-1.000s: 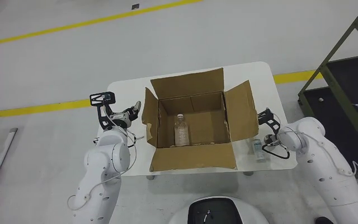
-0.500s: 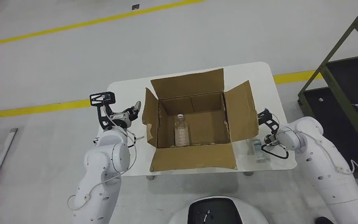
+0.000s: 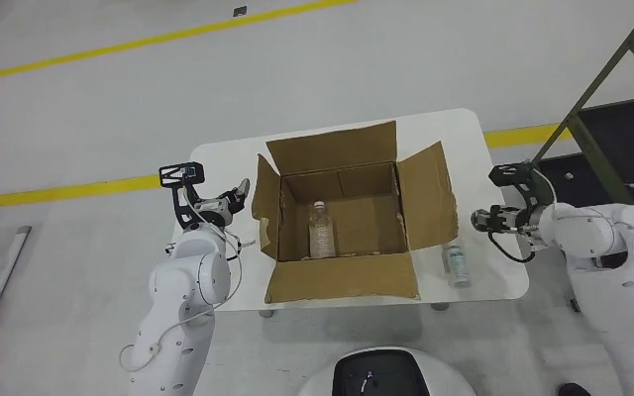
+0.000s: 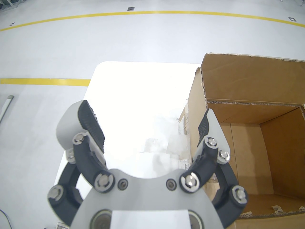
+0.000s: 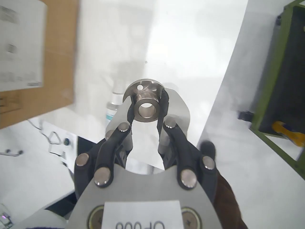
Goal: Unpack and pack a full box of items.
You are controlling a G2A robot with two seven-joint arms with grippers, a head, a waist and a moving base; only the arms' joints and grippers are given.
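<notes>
1. At the right edge of the table: right gripper clamped on a metal flanged bushing, bore facing the wrist camera, apart from the box
2. Mid-table: cardboard box, all four flaps folded out; clear bottle lying on its floor, a bit left of centre
3. Near the front-right corner: small bottle lying on the table, just beside the box's right flap
4. Above the table's left edge: left gripper, jaws wide apart, near the box's left flap
</notes>
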